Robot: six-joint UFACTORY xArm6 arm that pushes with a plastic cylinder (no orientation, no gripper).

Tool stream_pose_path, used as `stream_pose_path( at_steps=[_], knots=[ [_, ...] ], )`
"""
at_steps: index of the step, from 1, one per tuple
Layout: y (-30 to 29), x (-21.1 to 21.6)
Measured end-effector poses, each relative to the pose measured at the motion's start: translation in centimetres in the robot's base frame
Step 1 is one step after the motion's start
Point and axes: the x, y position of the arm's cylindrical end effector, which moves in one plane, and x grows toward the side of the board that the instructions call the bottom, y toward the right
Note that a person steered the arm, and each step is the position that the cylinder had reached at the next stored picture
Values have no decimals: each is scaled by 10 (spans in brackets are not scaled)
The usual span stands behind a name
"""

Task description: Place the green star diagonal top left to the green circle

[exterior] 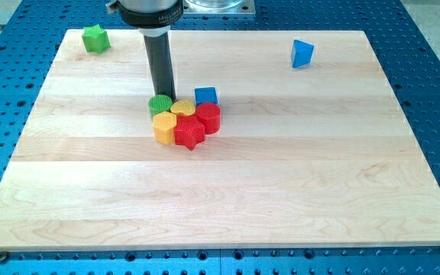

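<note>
The green star point(95, 38) lies near the board's top left corner. The green circle point(160, 105) sits at the left end of a tight cluster near the board's middle. My tip point(164, 96) comes down right behind the green circle, touching or almost touching its top edge. The rod rises straight up from there. The green star is far up and to the left of my tip.
The cluster also holds a yellow heart point(182, 108), a yellow block point(165, 128), a red star point(190, 131), a red circle point(208, 118) and a blue cube point(205, 96). A blue triangle block point(302, 53) lies at the top right. The wooden board point(281, 191) rests on a blue perforated table.
</note>
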Motion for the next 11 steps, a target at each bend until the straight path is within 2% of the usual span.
stream_pose_path(
  at_steps=[1,2,4,5,6,7,8,9,11],
  knots=[
    [-46,-12],
    [-118,-30],
    [-184,-155],
    [-182,-173],
    [-162,-161],
    [-116,-127],
    [-130,-145],
    [-89,-151],
    [-65,-80]
  ],
)
